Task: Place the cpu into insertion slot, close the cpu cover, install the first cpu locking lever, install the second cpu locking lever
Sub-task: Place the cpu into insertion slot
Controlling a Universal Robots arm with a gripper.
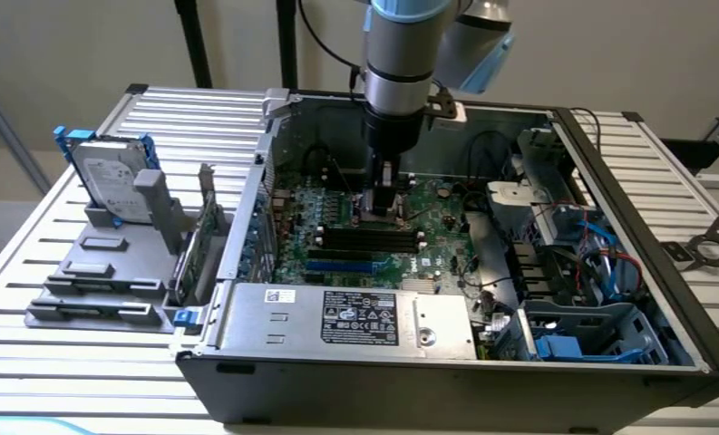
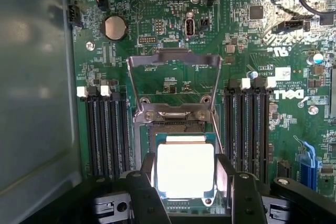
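Your wrist view: the gripper (image 2: 186,170) clamps the cpu (image 2: 185,163) over the insertion slot (image 2: 178,128), the cpu cover (image 2: 173,60) raised; exterior view adds the computer case (image 1: 456,390).

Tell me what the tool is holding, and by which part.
The tool holds the cpu by two opposite side edges, one finger pressed on each.

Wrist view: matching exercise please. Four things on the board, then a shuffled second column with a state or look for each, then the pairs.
1. cpu
2. cpu cover
3. coin cell
4. memory slots

A. long, black, in two banks
B. round and silvery
C. gripped by the pincer
D. swung open

Pairs: 1-C, 2-D, 3-B, 4-A
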